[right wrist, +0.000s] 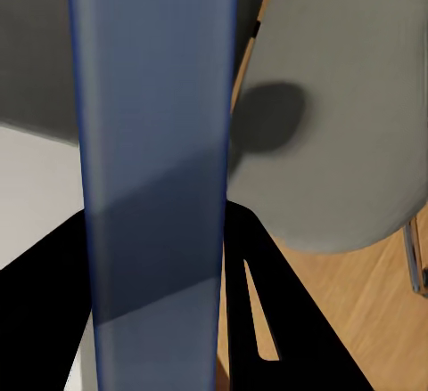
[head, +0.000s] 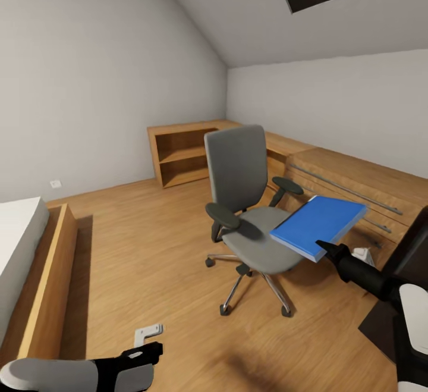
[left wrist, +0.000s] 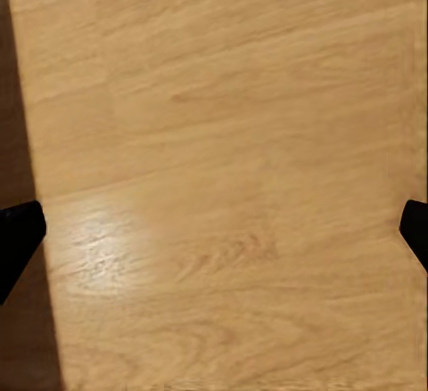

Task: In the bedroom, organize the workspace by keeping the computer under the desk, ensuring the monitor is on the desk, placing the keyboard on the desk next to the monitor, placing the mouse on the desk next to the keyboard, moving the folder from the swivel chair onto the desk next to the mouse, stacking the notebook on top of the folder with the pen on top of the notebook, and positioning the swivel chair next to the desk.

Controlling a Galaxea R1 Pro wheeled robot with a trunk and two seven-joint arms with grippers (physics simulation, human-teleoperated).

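Note:
The grey swivel chair [head: 238, 169] stands mid-floor in the bedroom, its seat turned toward me. The bright blue folder [head: 318, 224] hangs tilted over the right side of the seat, and my right gripper [head: 325, 244] is shut on its near corner. The right wrist view has the folder [right wrist: 152, 142] edge-on between the black fingers [right wrist: 267, 293], with the chair seat [right wrist: 343, 124] behind it. My left gripper [head: 148, 351] is low at the near left, open over bare wood floor, as its fingertips [left wrist: 18, 240] stand wide apart.
A low wood-framed bed [head: 30, 261] lies on the left. Light wood cabinets [head: 184, 154] run along the far wall and the right wall [head: 351, 184]. A small white bracket [head: 147, 334] is part of my left gripper. A dark slab [head: 410, 255] rises at the right edge.

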